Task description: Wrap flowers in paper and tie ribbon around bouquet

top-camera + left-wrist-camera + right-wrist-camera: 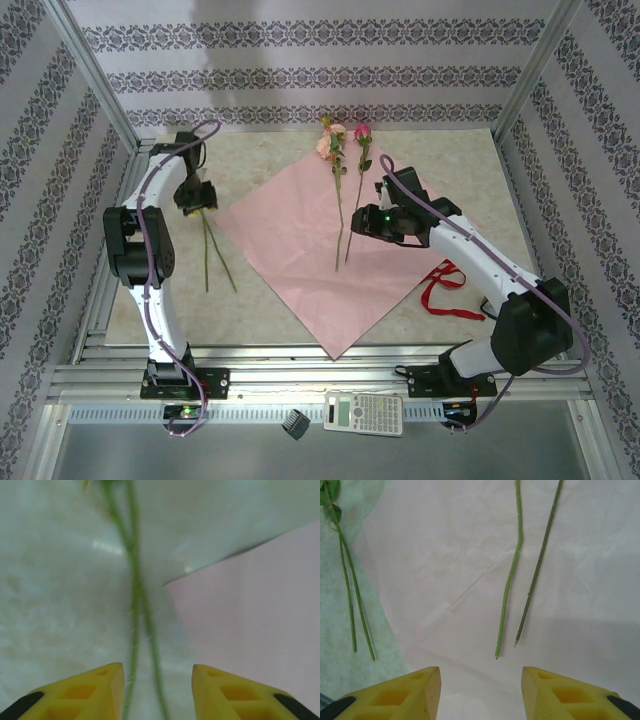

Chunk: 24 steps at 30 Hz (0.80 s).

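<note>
L hand [156,675] released, straddling two stems [135,575] on the counter [45,605], just left of the paper [260,610] edge. Clench both stems together, lift clear of that edge, lay beside the roses [330,148] on the paper (R hand [481,672], released too, hovers there). Open counter left; ribbon [445,290] far right.

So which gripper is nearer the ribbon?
Right. The right gripper hovers over the paper, up-left of the ribbon; the left gripper is just left of the paper's left corner, over two loose stems.
</note>
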Each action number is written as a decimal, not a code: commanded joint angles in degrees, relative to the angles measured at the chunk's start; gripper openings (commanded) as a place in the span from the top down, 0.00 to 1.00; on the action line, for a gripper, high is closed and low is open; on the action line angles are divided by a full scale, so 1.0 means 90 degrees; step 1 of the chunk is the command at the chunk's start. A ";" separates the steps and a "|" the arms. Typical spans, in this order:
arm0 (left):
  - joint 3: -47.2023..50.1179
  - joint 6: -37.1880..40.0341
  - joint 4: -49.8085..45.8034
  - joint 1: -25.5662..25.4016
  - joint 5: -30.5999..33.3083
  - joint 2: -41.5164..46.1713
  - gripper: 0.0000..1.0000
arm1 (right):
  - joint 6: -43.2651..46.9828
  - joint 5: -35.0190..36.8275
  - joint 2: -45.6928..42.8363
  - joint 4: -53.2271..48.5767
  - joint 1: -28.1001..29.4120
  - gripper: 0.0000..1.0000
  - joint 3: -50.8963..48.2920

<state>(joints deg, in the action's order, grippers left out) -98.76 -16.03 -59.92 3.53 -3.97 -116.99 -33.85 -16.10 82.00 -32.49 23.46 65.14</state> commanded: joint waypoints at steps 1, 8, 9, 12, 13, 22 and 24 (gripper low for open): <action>0.0531 0.0604 0.0008 0.0027 0.0075 0.0292 0.68 | 0.0072 0.0011 0.0070 0.0075 0.0064 0.53 0.0164; 0.1286 0.1117 0.0525 0.0037 0.0064 0.0274 0.70 | 0.0069 0.0014 0.0135 0.0041 0.0070 0.53 0.0163; 0.1317 0.1152 0.0529 0.0038 0.0139 0.0222 0.71 | 0.0068 0.0016 0.0143 0.0030 0.0059 0.53 0.0182; 0.1416 0.1200 0.0619 0.0039 0.0175 0.0137 0.71 | 0.0054 -0.0016 0.0176 0.0017 0.0068 0.53 0.0237; 0.1465 0.1215 0.0706 0.0039 0.0102 0.0138 0.71 | 0.0064 -0.0016 0.0185 0.0018 0.0072 0.53 0.0242; 0.1595 0.1388 0.0938 0.0028 0.0035 -0.0049 0.80 | 0.0026 -0.0045 0.0215 -0.0004 0.0059 0.53 0.0240; 0.1603 0.1437 0.0959 0.0008 0.0072 -0.0044 0.82 | 0.0019 -0.0047 0.0223 0.0007 0.0074 0.53 0.0248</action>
<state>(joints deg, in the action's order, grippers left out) -84.93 -5.06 -52.58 3.84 -4.21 -116.88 -33.87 -16.14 83.09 -32.49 23.79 65.65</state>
